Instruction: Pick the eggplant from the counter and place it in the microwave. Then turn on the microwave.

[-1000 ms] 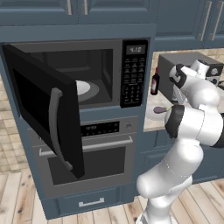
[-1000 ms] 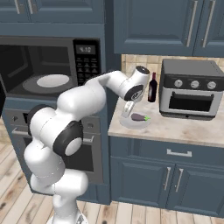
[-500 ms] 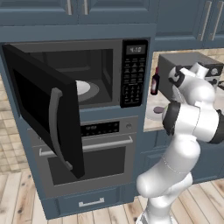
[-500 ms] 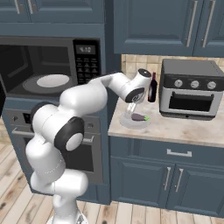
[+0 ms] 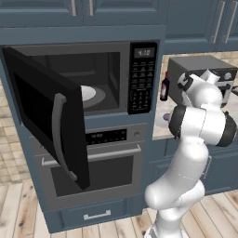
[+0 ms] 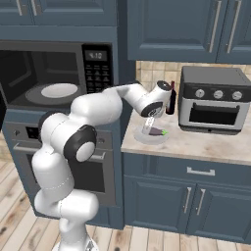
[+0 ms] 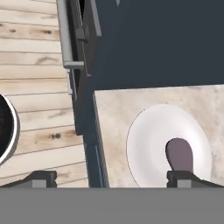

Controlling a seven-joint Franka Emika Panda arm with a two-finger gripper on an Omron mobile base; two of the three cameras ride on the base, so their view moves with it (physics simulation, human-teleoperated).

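Note:
The eggplant (image 6: pixel 157 131) is a small dark purple vegetable with a green cap, lying on a white plate (image 6: pixel 143 139) at the left end of the counter (image 6: pixel 206 145). My gripper (image 6: pixel 149 126) hangs just above the plate, pointing down, beside the eggplant's left end. In the hand view the gripper (image 7: pixel 111 179) is open, with its fingertips (image 7: pixel 183 178) wide apart. The right tip stands over the near end of the eggplant (image 7: pixel 179 153), and nothing is held. The microwave (image 5: pixel 142 76) stands with its door (image 5: pixel 51 116) swung wide open, and its grey turntable (image 6: pixel 59 90) has a white plate on it.
A dark red bottle (image 6: pixel 171 98) stands behind the plate against the wall. A grey toaster oven (image 6: pixel 215 105) sits to the right. A steel wall oven (image 5: pixel 93 158) lies below the microwave. The open door juts out to the left of the arm.
The hand has sunk a little lower toward the plate and the eggplant. Its fingers stay spread, and nothing else has moved.

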